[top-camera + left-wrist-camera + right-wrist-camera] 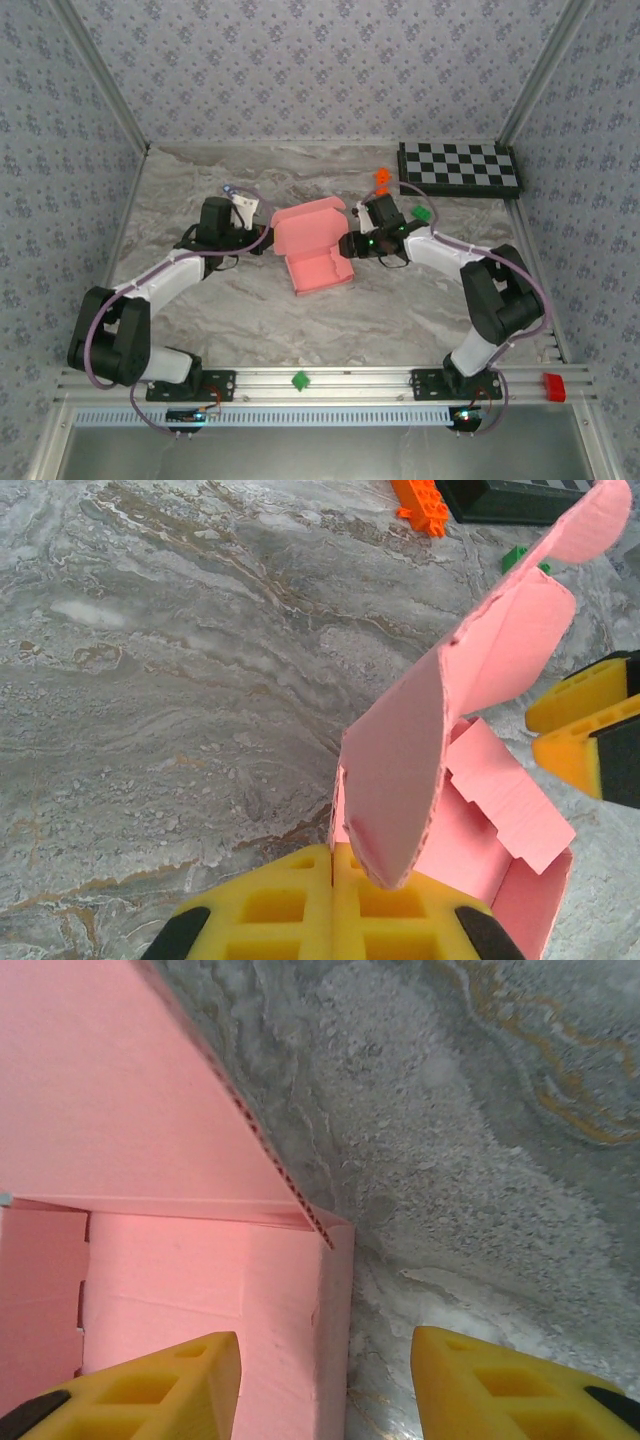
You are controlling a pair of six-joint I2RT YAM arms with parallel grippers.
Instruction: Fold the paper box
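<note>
Your left gripper (332, 860) pinches the paper box (315, 265) wall, jaws closed; your right gripper (325, 1365) straddles its corner, jaws half open.

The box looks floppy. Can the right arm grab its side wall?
Probably yes: the right tool is open, the pink box's side wall lines up between its fingers, nothing blocking.

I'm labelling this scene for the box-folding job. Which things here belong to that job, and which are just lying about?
Job: paper box.
Lying about: orange toy, green toy, checkerboard, small green piece, red block.
</note>
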